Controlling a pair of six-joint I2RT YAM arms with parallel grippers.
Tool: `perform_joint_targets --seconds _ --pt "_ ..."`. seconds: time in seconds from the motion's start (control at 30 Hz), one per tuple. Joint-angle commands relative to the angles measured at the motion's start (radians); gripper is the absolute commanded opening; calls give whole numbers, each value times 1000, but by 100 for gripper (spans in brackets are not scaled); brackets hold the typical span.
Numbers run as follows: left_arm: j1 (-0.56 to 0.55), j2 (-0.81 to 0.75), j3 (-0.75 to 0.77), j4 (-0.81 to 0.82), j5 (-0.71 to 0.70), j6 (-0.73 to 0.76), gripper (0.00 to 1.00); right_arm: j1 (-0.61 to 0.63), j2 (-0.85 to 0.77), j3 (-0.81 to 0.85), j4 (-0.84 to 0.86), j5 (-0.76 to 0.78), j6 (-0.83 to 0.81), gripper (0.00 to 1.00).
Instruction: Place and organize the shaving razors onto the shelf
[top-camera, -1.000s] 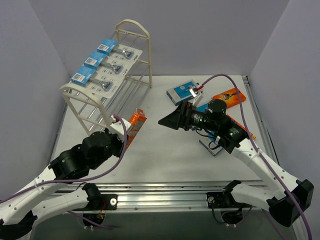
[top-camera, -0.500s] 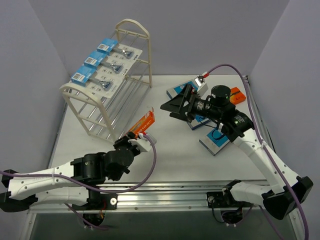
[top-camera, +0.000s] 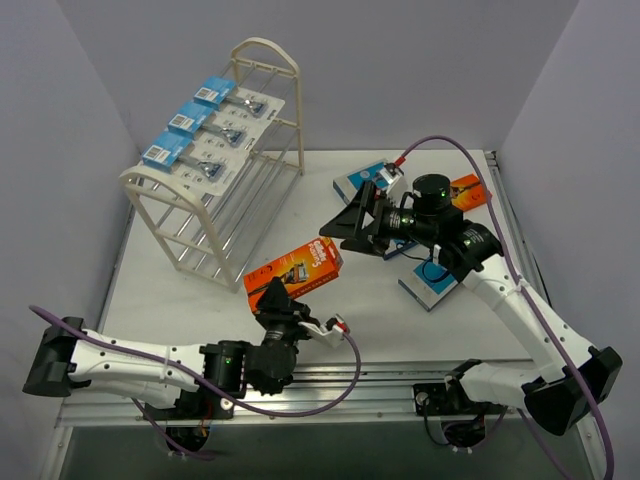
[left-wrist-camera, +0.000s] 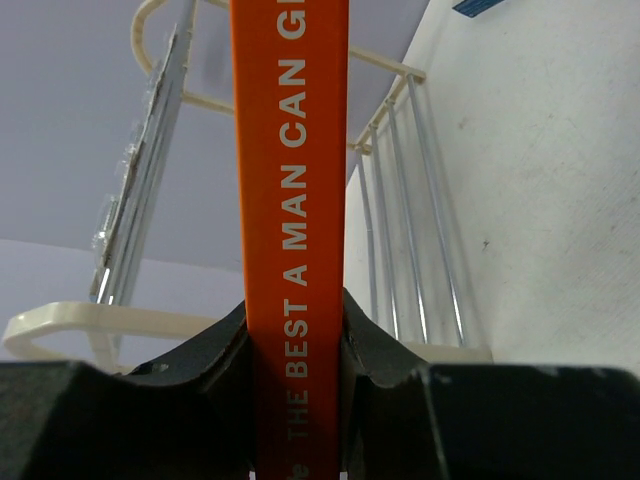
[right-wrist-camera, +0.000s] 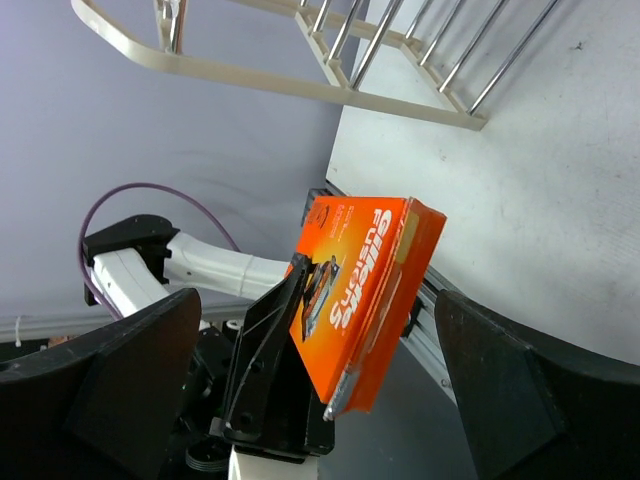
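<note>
My left gripper is shut on an orange razor box and holds it above the table, in front of the shelf. In the left wrist view the box's narrow edge stands upright between my jaws. My right gripper is wide open and empty, to the right of the box and facing it. In the right wrist view the box hangs between my spread fingers, apart from them. Three blister cards lie on the shelf's top tier.
Blue-and-white boxes and another orange box lie on the table at the right, partly hidden under my right arm. The shelf's lower rods stand bare. Grey walls close in the left, back and right.
My left arm swung out low to the left, and its gripper carried the orange box rightward off the shelf's foot, turning its face up. My right gripper turned and shifted slightly towards it.
</note>
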Motion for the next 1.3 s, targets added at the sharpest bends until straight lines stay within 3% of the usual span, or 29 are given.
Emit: perform_joint_targets --seconds 0.0,0.03,0.27,0.37,0.57,0.7,0.83,1.03,1.13,1.27 --pt "-29 7 -27 403 -95 329 2 32 9 -15 -3 -55 -57 100" --pt "-32 13 -48 494 -95 364 2 42 17 -13 -9 -66 -70 99" --pt "-77 27 -83 640 -89 513 2 89 43 -37 -28 -112 -133 91" --pt "-81 50 -87 654 -89 530 2 89 41 -60 5 -141 -126 79" --pt "-106 64 -109 645 -98 527 2 83 37 -68 32 -161 -110 68" --pt "-111 43 -122 569 -102 489 2 75 31 -65 40 -179 -102 54" --pt "-123 23 -128 528 -108 461 2 74 25 -56 57 -207 -82 28" --pt "-121 21 -136 508 -112 445 2 74 2 -61 57 -222 -77 2" --pt "-121 30 -130 455 -113 403 3 74 -5 -71 81 -232 -65 0" --pt "-123 17 -120 418 -110 336 30 72 -18 -85 141 -216 -34 0"
